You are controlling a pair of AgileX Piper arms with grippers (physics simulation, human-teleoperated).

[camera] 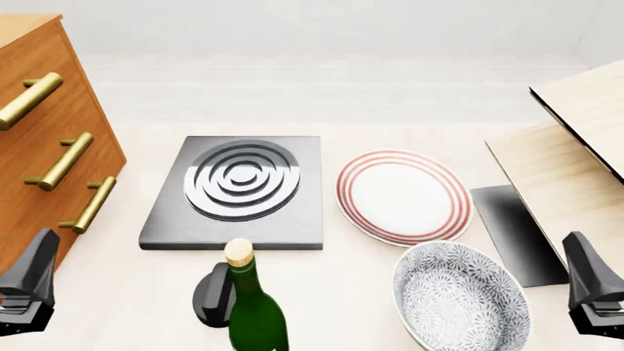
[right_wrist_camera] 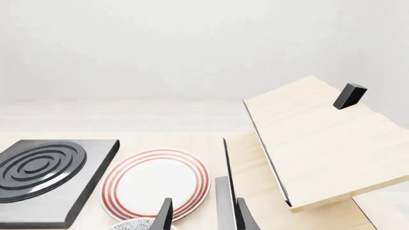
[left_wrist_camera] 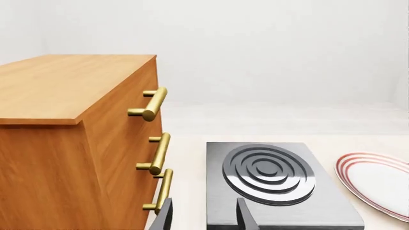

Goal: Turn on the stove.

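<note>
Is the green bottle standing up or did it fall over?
Standing up. The green bottle is upright in the front view, cork on top, right beside the black knob.

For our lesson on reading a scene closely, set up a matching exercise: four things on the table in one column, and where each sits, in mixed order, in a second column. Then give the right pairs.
Things:
1. stove
2. black knob
3. patterned bowl
4. wooden drawer chest

Places, as the front view shows them:
A. at the table's far left, brass handles facing right
B. near edge, right of the green bottle
C. middle, left of the red-ringed plate
D. just behind the green bottle, in front of the slab

Pairs: 1-C, 2-D, 3-B, 4-A
</note>
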